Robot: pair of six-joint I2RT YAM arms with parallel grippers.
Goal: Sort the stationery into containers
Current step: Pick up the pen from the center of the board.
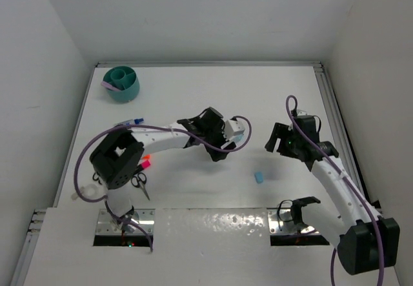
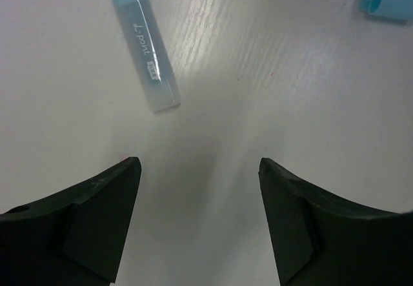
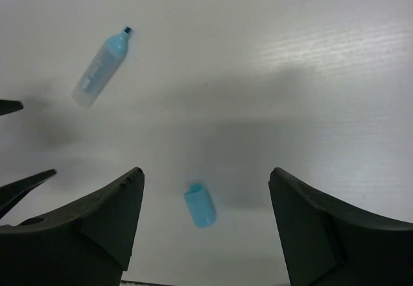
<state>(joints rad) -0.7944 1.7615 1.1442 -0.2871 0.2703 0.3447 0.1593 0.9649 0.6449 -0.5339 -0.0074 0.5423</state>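
Left gripper [image 2: 199, 164] hangs partly open and empty, uncapped light-blue marker [image 2: 147, 44] just ahead. Right gripper [image 3: 206, 172] is wide open, empty, above the blue cap [image 3: 199, 205].

The only writing stands on the light-blue marker [image 2: 147, 50], which lies flat near the middle of the worktop [image 1: 193, 92], well away from every edge. In the left wrist view, white script runs lengthwise along its clear barrel and seems to read "L-point", though the letters are soft. Just below the script, toward the barrel's blunt end, sits a small white printed block, too small to read. In the right wrist view the same printing is only a pale smudge.
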